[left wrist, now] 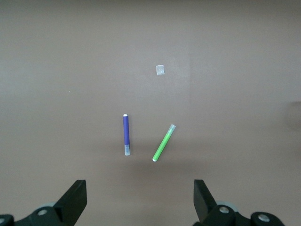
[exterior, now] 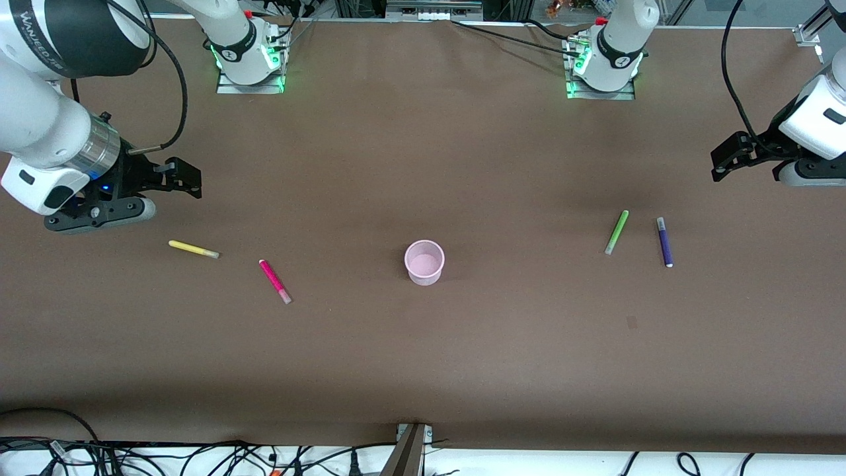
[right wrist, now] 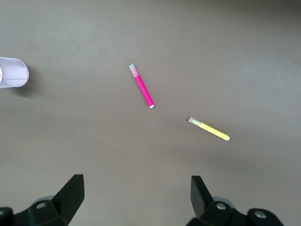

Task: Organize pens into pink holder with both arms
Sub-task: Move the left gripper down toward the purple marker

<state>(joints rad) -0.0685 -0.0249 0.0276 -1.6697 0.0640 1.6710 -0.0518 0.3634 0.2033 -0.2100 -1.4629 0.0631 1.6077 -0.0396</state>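
Note:
The pink holder (exterior: 423, 262) stands upright and empty mid-table; it also shows in the right wrist view (right wrist: 13, 72). The yellow pen (exterior: 193, 249) and the magenta-pink pen (exterior: 275, 281) lie toward the right arm's end; both show in the right wrist view, yellow pen (right wrist: 209, 129) and magenta-pink pen (right wrist: 141, 86). The light green pen (exterior: 616, 232) and the purple pen (exterior: 664, 242) lie toward the left arm's end; both show in the left wrist view, green pen (left wrist: 163, 143) and purple pen (left wrist: 126, 134). My right gripper (exterior: 186, 179) is open and empty above the table near the yellow pen. My left gripper (exterior: 727, 158) is open and empty above the table near the purple pen.
The brown table (exterior: 423, 370) runs to a front edge with cables below it. A small pale scrap (left wrist: 160, 70) lies on the table near the green and purple pens. The arm bases (exterior: 250, 59) stand along the table's edge farthest from the front camera.

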